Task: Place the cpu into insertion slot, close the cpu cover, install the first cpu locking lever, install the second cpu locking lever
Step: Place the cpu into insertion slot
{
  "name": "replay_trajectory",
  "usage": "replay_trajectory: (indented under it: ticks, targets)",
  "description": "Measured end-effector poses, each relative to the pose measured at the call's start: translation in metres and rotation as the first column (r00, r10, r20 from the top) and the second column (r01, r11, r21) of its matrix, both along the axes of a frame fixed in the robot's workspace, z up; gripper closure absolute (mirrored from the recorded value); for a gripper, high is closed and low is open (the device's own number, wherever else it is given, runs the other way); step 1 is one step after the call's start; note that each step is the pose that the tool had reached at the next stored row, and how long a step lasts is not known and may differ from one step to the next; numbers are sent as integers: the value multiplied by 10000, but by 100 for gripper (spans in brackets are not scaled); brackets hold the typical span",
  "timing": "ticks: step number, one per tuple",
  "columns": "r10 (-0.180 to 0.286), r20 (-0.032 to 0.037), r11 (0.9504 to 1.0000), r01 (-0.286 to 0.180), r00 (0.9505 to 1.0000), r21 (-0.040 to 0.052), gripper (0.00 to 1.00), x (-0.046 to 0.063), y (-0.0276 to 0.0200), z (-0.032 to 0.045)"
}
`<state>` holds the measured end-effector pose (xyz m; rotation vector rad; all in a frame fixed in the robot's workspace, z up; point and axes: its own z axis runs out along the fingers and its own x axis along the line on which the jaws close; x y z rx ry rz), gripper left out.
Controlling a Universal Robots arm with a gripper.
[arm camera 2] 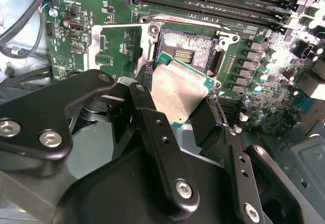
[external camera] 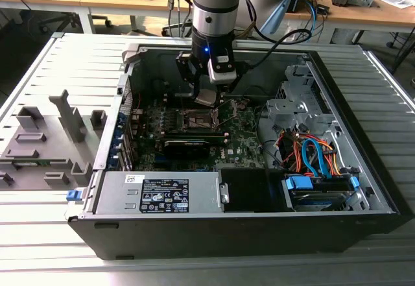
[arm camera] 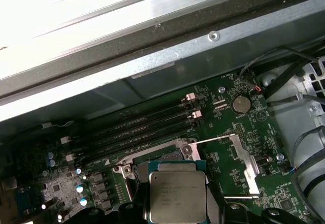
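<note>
Pincer (arm camera 2: 176,107) clamped on cpu (arm camera 2: 180,84), poised above insertion slot (arm camera 2: 185,51) (cpu cover (arm camera 2: 146,49) standing open).

The dark square insertion slot (arm camera 2: 190,51) with its silvery rim lies uncovered, and the room above it is taken by the flat silvery-grey cpu (arm camera 2: 177,82) pinched in my black pincer (arm camera 2: 175,99). On one side of the slot the dull silver windowed cpu cover (arm camera 2: 143,46) is swung open; along another side the long black memory slots (arm camera 2: 213,0) run close by, with the grey metal case wall (arm camera: 203,61) rising beyond them. A row of small silver-topped capacitors (arm camera 2: 247,102) crowds a third side.
</note>
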<state>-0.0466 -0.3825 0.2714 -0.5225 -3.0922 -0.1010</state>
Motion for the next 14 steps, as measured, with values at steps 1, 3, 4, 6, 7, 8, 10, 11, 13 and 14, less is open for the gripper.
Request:
replay_trajectory:
  ticks: [1, 3, 4, 6, 7, 8, 10, 11, 13, 14]
  targets:
    - [-6, 0, 10000, 6, 10000, -1, 46, 0, 0, 0]
    - [-22, 0, 10000, 22, 10000, -2, 46, 0, 0, 0]
    - [-28, 0, 10000, 28, 10000, -3, 46, 0, 0, 0]
    - [-39, -1, 10000, 39, 10000, -5, 46, 0, 0, 0]
    - [-48, 0, 10000, 48, 10000, -6, 46, 0, 0, -1]
    - [-53, 0, 10000, 53, 10000, -7, 46, 0, 0, -1]
    - [-65, 0, 10000, 65, 10000, -8, 46, 0, 0, -1]
    - [-72, 0, 10000, 72, 10000, -9, 46, 0, 0, -1]
    - [-84, 0, 10000, 84, 10000, -10, 46, 0, 0, -1]
    - [-90, 0, 10000, 90, 10000, -11, 46, 0, 0, -1]
